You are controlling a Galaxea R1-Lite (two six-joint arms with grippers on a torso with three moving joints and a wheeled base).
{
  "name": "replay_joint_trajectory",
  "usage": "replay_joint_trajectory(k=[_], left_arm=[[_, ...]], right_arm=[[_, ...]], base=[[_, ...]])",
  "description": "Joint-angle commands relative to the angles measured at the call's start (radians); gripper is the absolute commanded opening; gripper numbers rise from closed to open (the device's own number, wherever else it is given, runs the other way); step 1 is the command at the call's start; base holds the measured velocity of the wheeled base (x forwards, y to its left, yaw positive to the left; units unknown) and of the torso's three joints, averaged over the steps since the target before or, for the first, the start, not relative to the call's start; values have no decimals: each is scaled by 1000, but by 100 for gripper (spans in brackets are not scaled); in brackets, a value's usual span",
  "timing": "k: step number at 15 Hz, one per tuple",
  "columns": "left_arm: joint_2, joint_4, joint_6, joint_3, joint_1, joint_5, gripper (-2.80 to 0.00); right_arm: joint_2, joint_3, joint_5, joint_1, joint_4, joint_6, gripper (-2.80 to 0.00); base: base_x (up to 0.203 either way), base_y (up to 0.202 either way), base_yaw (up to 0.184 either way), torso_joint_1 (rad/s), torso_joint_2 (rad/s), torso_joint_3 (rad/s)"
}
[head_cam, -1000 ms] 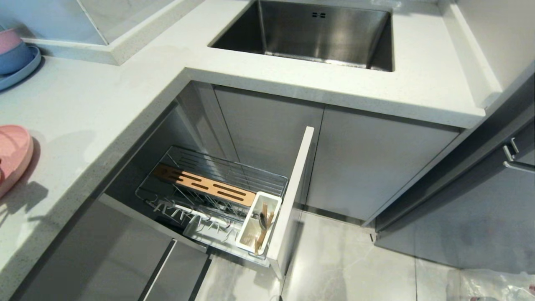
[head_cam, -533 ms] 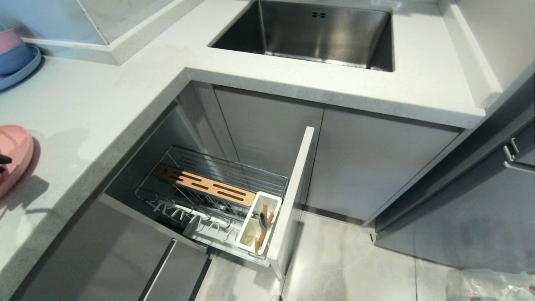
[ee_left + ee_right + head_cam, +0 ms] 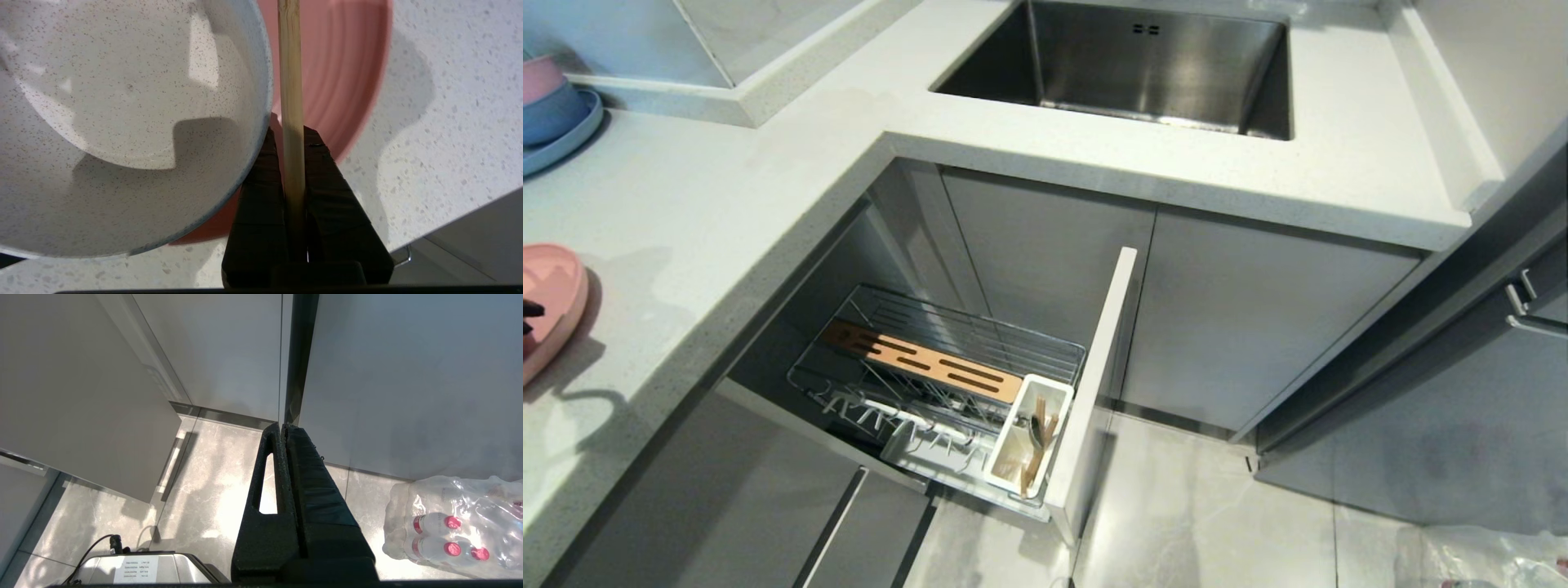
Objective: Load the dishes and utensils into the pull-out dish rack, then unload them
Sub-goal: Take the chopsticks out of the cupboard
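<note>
Left gripper (image 3: 291,134) clamps one chopstick (image 3: 290,81) above the plate (image 3: 551,302) and bowl (image 3: 122,122), far left of the head view. Unloading appears underway. Next: lower the chopstick onto the counter (image 3: 727,188) and release. Right gripper (image 3: 284,428) hangs closed, empty, over the floor.

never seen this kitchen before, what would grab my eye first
The pulled-out dish rack gapes below the counter corner, a spoon and wooden utensils standing in its white utensil cup. On the counter, the left pincer is shut on a chopstick beside the cream bowl, over the pink plate. The steel sink sits behind.
</note>
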Motion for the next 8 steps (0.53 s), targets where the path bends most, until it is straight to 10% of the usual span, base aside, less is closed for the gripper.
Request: replay_joint_trajectory(k=[1, 8], left_arm=[[17, 0, -4, -1, 10, 0, -280], [34, -3, -4, -12, 42, -2, -280]], right_arm=[[1, 2, 0, 0, 0, -1, -280], [1, 2, 0, 0, 0, -1, -280]], base=[[0, 0, 0, 0, 0, 0], [0, 0, 0, 0, 0, 0]])
